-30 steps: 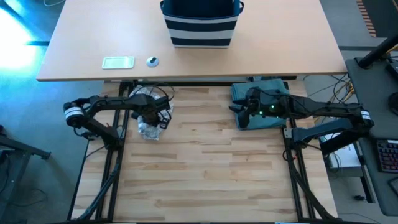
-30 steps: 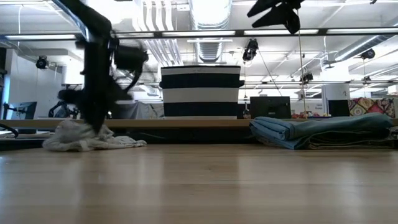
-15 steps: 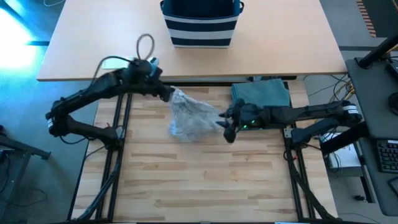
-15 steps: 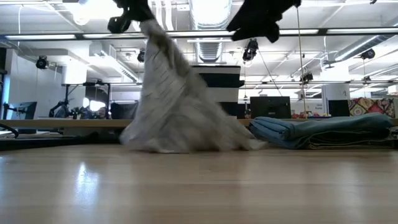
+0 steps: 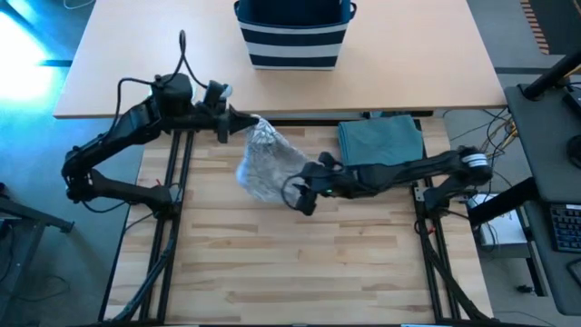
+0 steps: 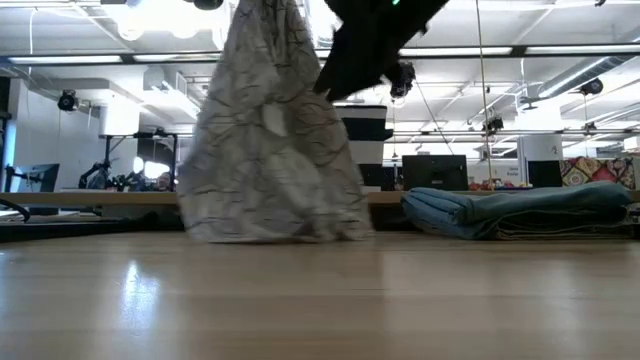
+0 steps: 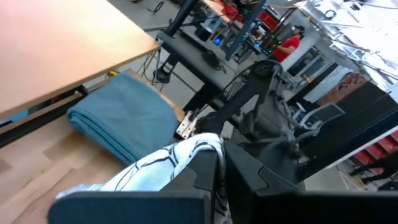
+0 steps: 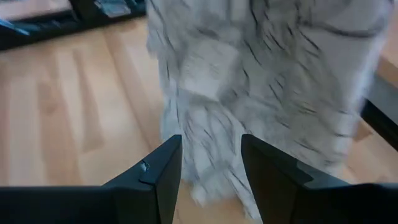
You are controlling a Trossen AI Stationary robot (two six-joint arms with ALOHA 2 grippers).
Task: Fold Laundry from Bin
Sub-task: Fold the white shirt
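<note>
Left end effector (image 5: 238,128) is clamped on the grey-white patterned garment (image 5: 265,163), lifting it above the counter (image 5: 300,263), hem dragging. Right end effector (image 5: 300,193), fingers parted, reaches toward the hanging cloth. Risk: a mistimed pinch bunches fabric, or the single grip slips.

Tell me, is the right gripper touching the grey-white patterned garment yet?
Cannot tell. In the right wrist view the open right gripper frames the grey-white patterned garment, but any gap is unclear; the high view shows them overlapping only.

Left claw (image 5: 243,126) lifted the patterned garment (image 5: 265,163); right claw (image 5: 300,193) moved beside it.
</note>
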